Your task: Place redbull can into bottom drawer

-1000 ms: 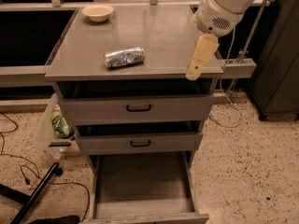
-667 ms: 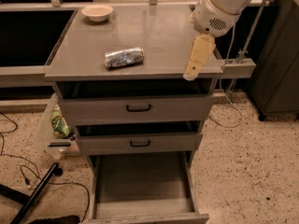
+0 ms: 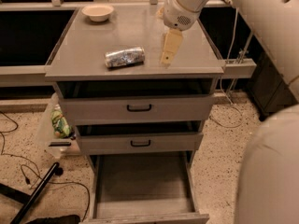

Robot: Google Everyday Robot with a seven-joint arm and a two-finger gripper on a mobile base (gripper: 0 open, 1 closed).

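The cream gripper [image 3: 169,50] (open or closed, I couldn't tell) needed to straddle crosswise the slim silver redbull can [image 3: 124,57] lying beside it.

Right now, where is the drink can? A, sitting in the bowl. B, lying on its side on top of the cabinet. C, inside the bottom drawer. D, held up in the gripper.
B: the can lies on its side on the cabinet top, just left of the gripper, which is apart from it, while the bottom drawer stands pulled out below.
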